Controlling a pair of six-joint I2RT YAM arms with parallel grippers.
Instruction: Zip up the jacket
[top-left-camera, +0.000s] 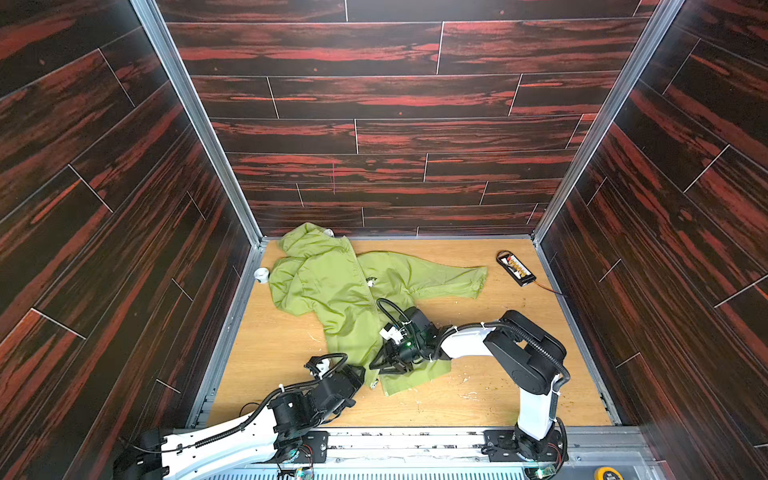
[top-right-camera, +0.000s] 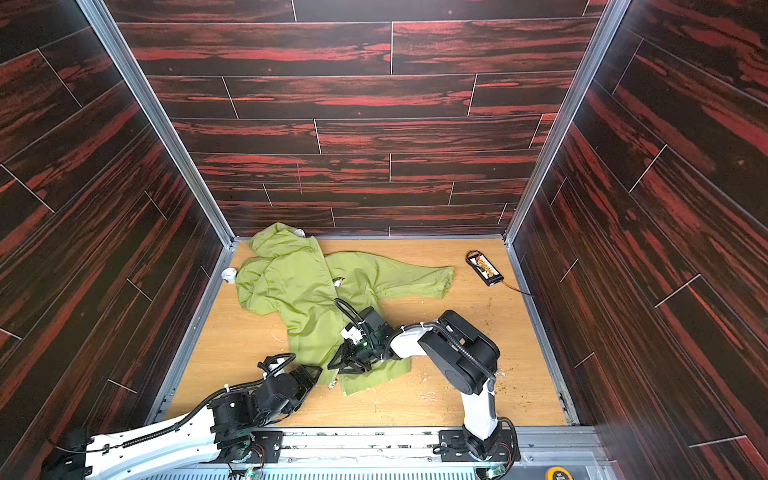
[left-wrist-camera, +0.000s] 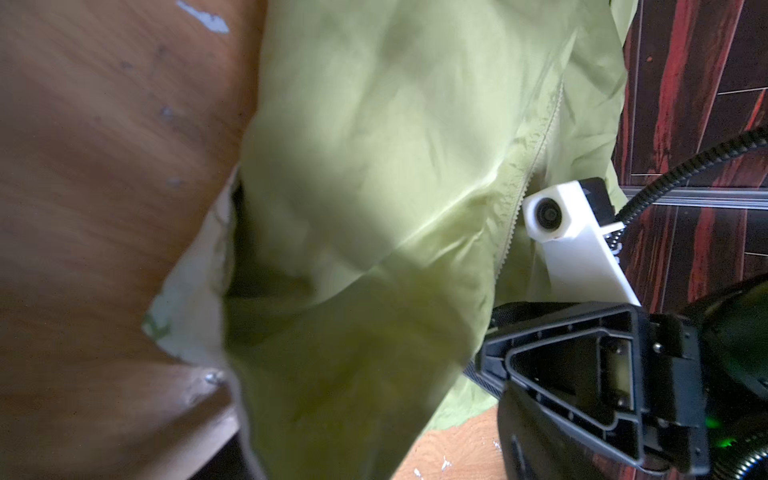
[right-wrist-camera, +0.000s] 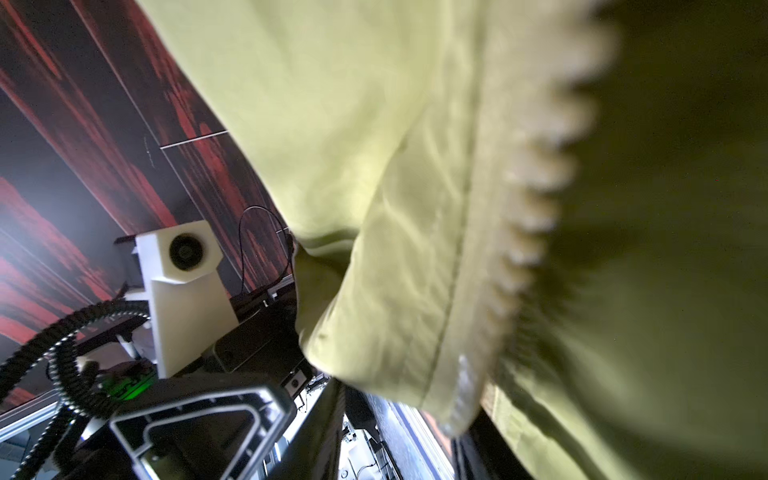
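left gripper (top-left-camera: 360, 376) sits at the near hem of the green jacket (top-left-camera: 328, 282). right gripper (top-left-camera: 390, 366) is over that hem, beside the zipper (left-wrist-camera: 513, 199). left jaws are wide open, right jaws are partly open and closing; i cannot tell whether they hold cloth. hood (top-left-camera: 303, 243) lies in the back left corner. bare table (top-left-camera: 490, 374) spreads to the right. left wrist view shows white lining (left-wrist-camera: 187, 299).

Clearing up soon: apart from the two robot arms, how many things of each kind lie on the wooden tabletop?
Green jacket: 1
Black wired gadget: 1
White round thing: 1
Total: 3
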